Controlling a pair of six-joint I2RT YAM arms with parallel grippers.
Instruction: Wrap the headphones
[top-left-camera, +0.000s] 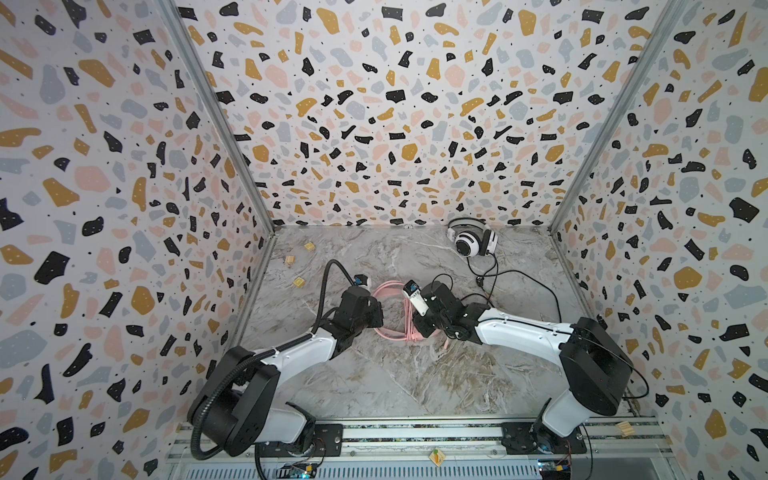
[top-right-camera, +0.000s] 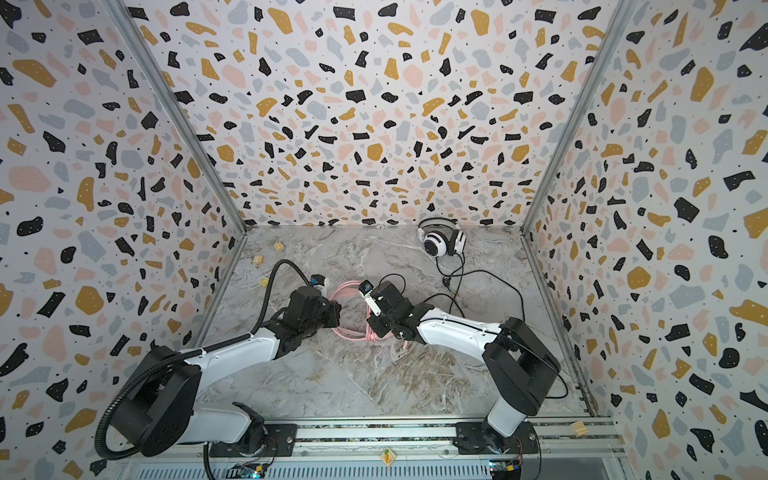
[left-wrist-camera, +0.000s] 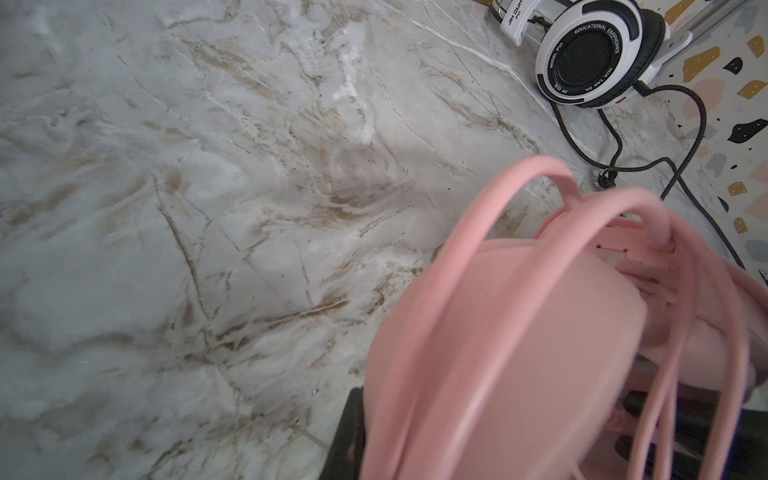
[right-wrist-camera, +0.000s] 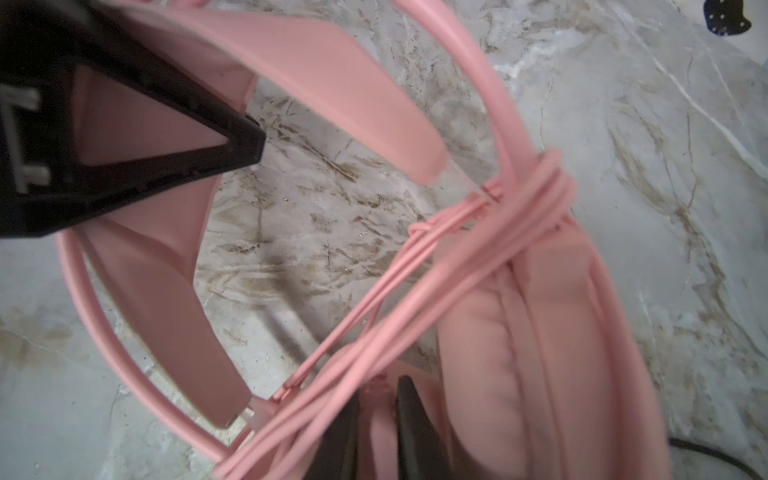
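The pink headphones (top-left-camera: 390, 291) lie mid-table between both grippers in both top views, their thin pink cable (right-wrist-camera: 536, 195) wound several turns around the frame beside the ear pads. My left gripper (top-left-camera: 380, 316) is shut on the pink headband; one of its black fingers (right-wrist-camera: 232, 141) lies across the band. My right gripper (right-wrist-camera: 376, 415) is shut on a pink strip of the same headset, next to the ear pad (right-wrist-camera: 490, 345). The white-and-black headphones (top-left-camera: 469, 243) rest at the back right, untouched, with their black cable (top-left-camera: 536, 282) trailing loose over the table.
Small wooden blocks (top-left-camera: 289, 260) lie at the back left of the marble table (top-left-camera: 415, 374). Patterned walls close three sides. The arms' base rail (top-left-camera: 415, 432) runs along the front edge, with another block (top-left-camera: 624, 428) on it.
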